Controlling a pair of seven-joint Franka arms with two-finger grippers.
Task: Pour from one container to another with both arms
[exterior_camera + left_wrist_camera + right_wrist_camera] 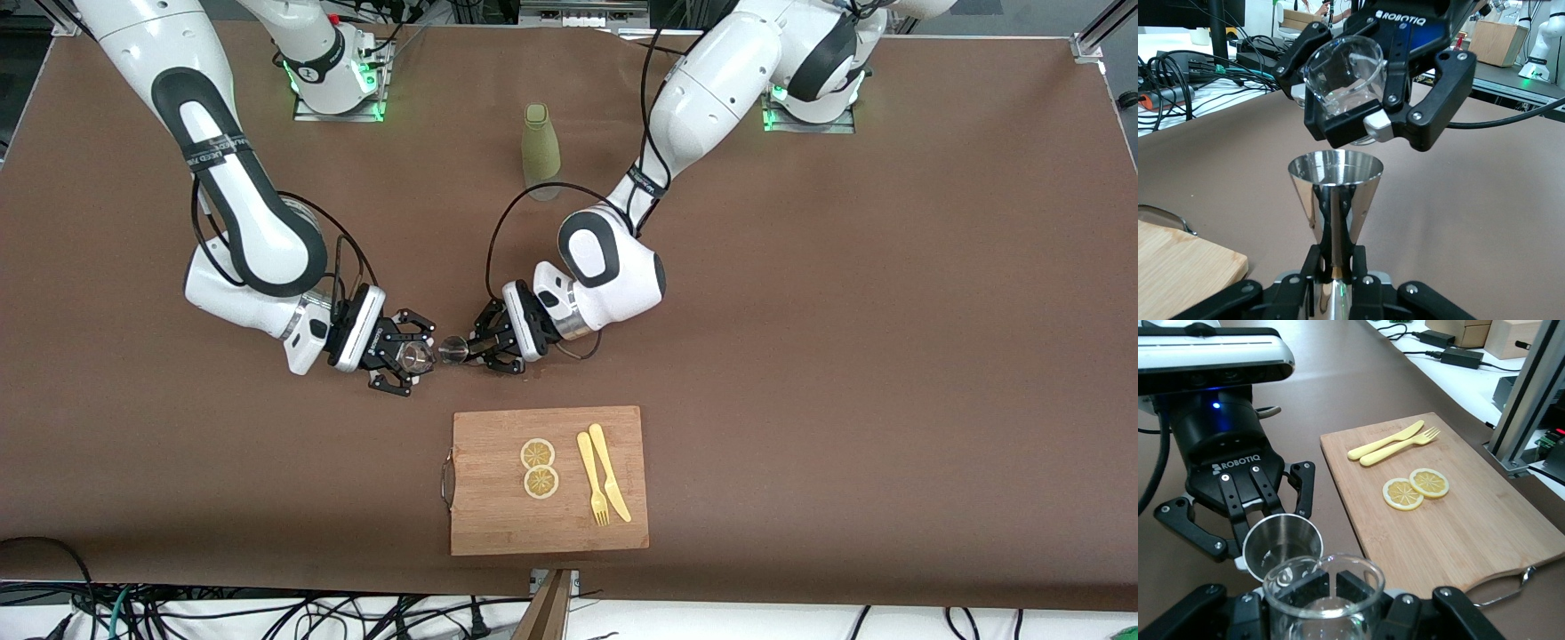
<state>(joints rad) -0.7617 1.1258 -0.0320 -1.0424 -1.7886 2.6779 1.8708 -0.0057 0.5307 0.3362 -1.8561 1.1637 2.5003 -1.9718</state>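
Item: two-arm pour, vessels brought together above the brown worktop (800, 356), between the green bottle (540, 151) and the cutting board (498, 524). Left gripper (480, 348): fingers clamped narrow around the waist of a steel measuring cup (1335, 193), held upright with its mouth open upward. Right gripper (404, 356): fingers closed on a clear glass cup (1345, 80), tipped so its mouth faces the steel cup's rim; from the left wrist view the glass sits just above and partly over that rim, near it but apparently not touching. No liquid can be made out in either vessel. Cutting board: nearer the front camera than both grippers, carrying two lemon slices (539, 468), a yellow fork (592, 480) and a yellow knife (610, 471) side by side. Green bottle: standing apart, farther from the front camera, untouched. Step in hand, as judged: tilting the glass cup into the measuring cup. Handling notes: hold the steel cup level and motionless, since its mouth is small; bring the glass lip over the centre of that mouth before rotating further; turn the wrist slowly so any stream falls inside the rim; avoid knocking rims together, as glass could slip in the fingers.
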